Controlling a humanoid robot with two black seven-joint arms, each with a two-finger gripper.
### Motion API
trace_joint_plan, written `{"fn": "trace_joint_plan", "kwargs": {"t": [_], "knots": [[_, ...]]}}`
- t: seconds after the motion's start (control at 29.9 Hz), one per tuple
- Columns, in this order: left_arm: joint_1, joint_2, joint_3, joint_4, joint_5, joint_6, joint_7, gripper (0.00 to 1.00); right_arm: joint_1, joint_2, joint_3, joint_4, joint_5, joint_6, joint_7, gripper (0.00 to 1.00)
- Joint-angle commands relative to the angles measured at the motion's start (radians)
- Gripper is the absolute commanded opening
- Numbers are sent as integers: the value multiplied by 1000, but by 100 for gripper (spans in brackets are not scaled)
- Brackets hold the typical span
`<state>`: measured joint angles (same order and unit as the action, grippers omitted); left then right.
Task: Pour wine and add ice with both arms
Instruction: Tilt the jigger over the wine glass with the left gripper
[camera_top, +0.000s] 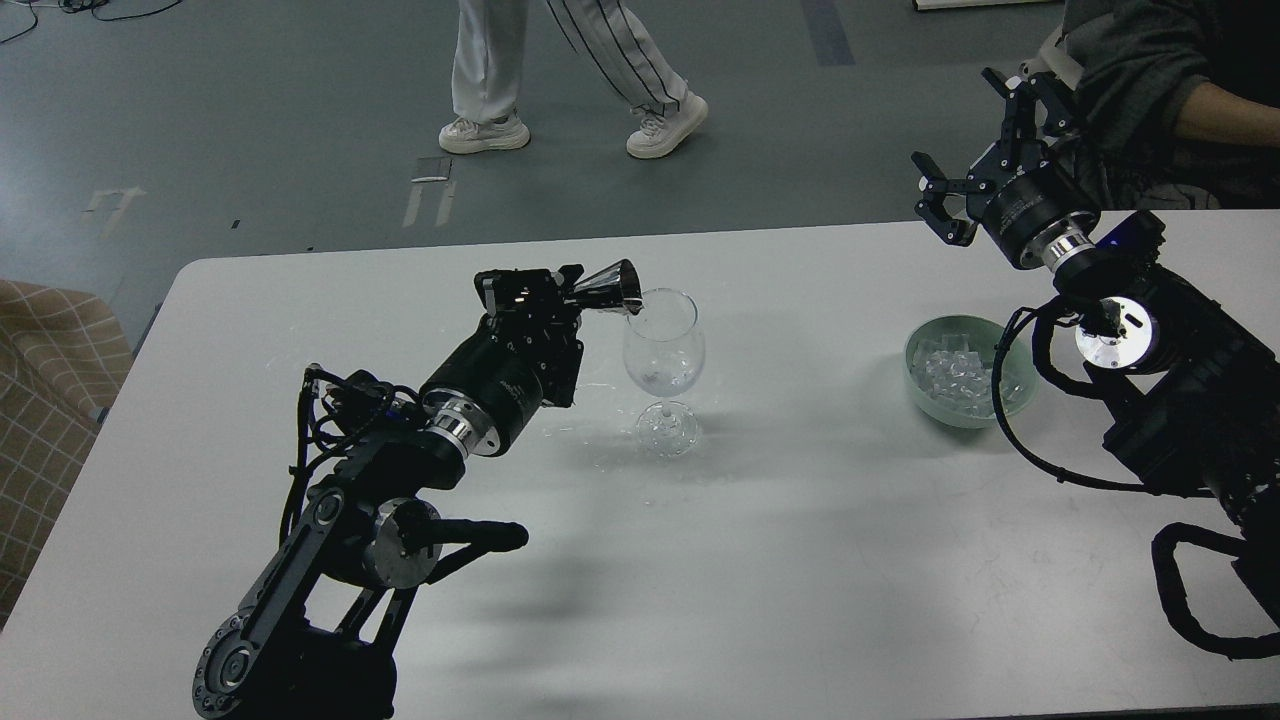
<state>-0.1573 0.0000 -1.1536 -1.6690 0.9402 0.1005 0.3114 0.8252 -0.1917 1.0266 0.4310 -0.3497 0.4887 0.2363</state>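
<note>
Left gripper (565, 290) clamped on a dark metal jigger (608, 287) tipped at the rim of a wine glass (663, 355), no wine visible in its bowl, ice (950, 368) in a pale green bowl (915, 375) at three o'clock of the glass, right gripper (975, 150) at one o'clock of it, fingers spread wide, empty, white table (780, 560) beneath.

I see a glossy, mirror-like metal jigger (610, 288) beside a clear, smooth wine glass (663, 365). The table (780, 560) looks matt white. My arms show matt black casings with polished silver rings; the bowl (965, 372) looks smooth pale green, ice (950, 368) glassy.
</note>
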Motion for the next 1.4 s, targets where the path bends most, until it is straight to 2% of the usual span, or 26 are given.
{"fn": "trace_joint_plan", "kwargs": {"t": [0.0, 0.53, 1.37], "knots": [[-1, 0, 0, 0, 25, -1, 0, 0, 0, 0, 0, 0, 0, 0, 0, 100], [-2, 0, 23, 0, 172, -7, -2, 0, -6, 3, 0, 0, 0, 0, 0, 100], [-36, 0, 55, 0, 250, -8, 3, 0, -8, 0, 1, 0, 0, 0, 0, 100]]}}
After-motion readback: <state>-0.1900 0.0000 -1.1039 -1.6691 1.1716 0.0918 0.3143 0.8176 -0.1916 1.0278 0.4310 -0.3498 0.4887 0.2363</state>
